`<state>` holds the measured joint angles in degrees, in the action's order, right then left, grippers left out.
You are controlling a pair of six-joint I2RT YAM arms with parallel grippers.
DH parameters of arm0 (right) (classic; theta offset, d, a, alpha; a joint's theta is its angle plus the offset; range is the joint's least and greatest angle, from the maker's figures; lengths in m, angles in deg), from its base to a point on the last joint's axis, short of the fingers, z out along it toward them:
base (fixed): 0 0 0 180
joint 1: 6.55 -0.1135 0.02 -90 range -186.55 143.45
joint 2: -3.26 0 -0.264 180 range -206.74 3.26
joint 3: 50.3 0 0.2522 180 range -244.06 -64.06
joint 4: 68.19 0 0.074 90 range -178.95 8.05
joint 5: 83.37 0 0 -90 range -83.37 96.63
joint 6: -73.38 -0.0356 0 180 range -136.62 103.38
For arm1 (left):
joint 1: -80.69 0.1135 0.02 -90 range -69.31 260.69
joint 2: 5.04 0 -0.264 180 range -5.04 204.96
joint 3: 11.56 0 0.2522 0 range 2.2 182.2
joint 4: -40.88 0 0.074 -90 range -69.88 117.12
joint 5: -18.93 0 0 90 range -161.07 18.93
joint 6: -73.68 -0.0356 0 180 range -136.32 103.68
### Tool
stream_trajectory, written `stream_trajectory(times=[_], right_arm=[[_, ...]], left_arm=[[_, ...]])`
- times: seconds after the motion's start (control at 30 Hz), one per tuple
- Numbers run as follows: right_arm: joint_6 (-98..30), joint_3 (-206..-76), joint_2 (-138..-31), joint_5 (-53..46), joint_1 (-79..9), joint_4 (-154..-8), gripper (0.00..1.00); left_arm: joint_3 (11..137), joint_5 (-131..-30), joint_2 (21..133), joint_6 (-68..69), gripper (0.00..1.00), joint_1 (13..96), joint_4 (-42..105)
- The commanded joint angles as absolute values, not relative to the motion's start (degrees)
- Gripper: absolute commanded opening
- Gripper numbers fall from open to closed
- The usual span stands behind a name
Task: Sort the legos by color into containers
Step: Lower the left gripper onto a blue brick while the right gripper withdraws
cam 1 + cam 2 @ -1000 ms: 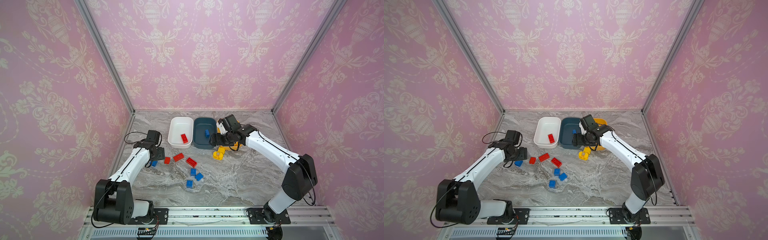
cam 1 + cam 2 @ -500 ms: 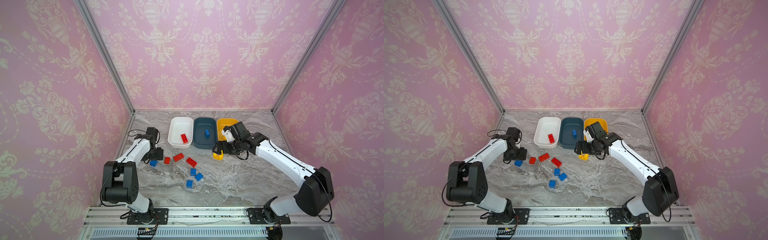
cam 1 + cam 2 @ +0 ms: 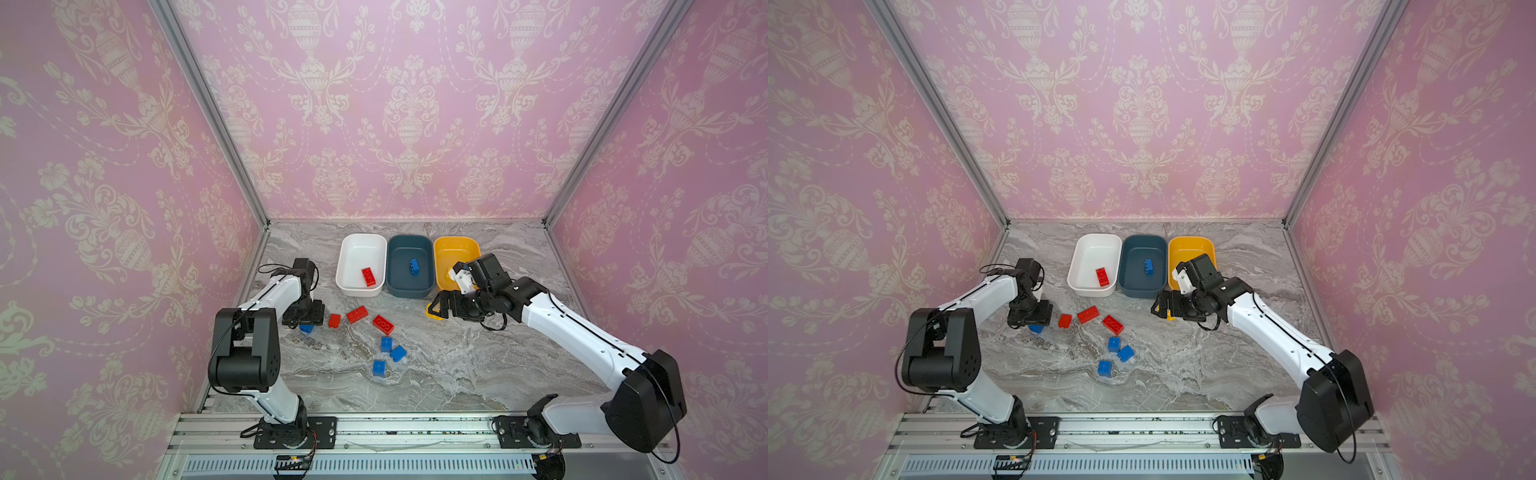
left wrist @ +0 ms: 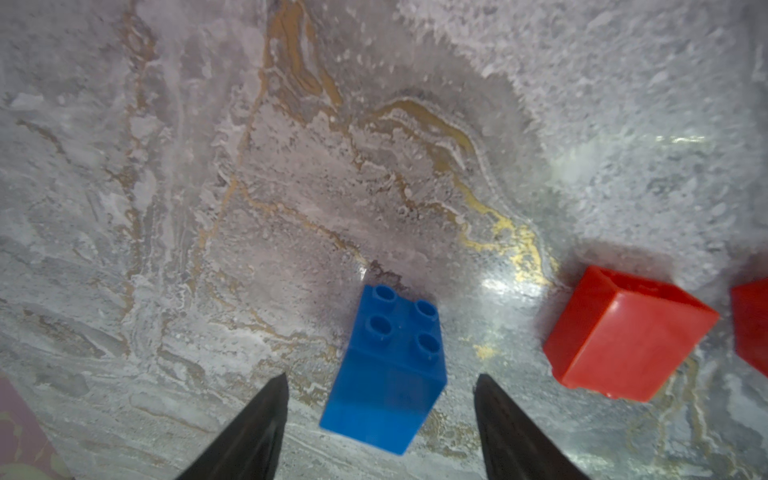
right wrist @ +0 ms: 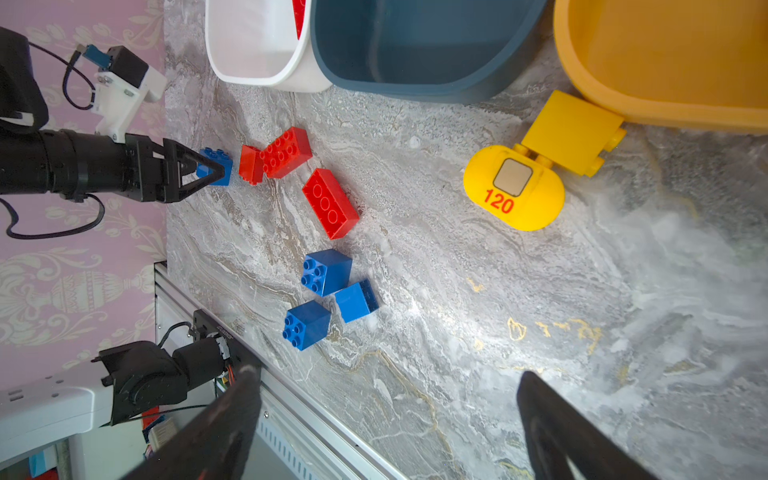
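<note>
My left gripper (image 4: 381, 376) points down at the table, open, its jaws either side of a blue lego (image 4: 388, 370) with a gap on each side; in a top view that lego (image 3: 306, 329) peeks out below it. My right gripper (image 5: 386, 372) hovers open and empty near the front of the yellow container (image 3: 455, 253). Close by lie a rounded yellow lego marked 120 (image 5: 514, 193) and a square yellow one (image 5: 571, 133). The white container (image 3: 360, 266) holds a red lego (image 3: 368, 276), and the teal one (image 3: 409, 266) holds a blue lego (image 3: 414, 266).
Three red legos (image 3: 334, 320), (image 3: 357, 314), (image 3: 383, 324) lie loose mid-table. A cluster of three blue ones (image 3: 386, 344), (image 3: 398, 353), (image 3: 379, 368) sits nearer the front rail. The left wall is close behind my left arm.
My right gripper has come away from above the teal container, moved right and down toward the yellow legos, and opened wider. My left gripper stays over the blue lego, its jaws slightly narrower.
</note>
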<state>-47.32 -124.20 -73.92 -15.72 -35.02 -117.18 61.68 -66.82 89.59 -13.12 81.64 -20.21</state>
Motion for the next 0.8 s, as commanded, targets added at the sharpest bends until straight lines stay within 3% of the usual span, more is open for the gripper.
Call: stream_trajectory(times=[0.0, 0.77], right_arm=[[-49.54, -121.69, -72.02, -18.69, -34.8, -114.32, 0.98], [-47.96, -112.67, -67.22, -16.72, -28.14, -115.42, 1.0]], left_arm=[[62.27, -68.47, 90.23, -15.0, 0.71, 82.15, -19.48], [61.83, -68.83, 92.42, -14.39, 0.46, 82.4, -18.64]])
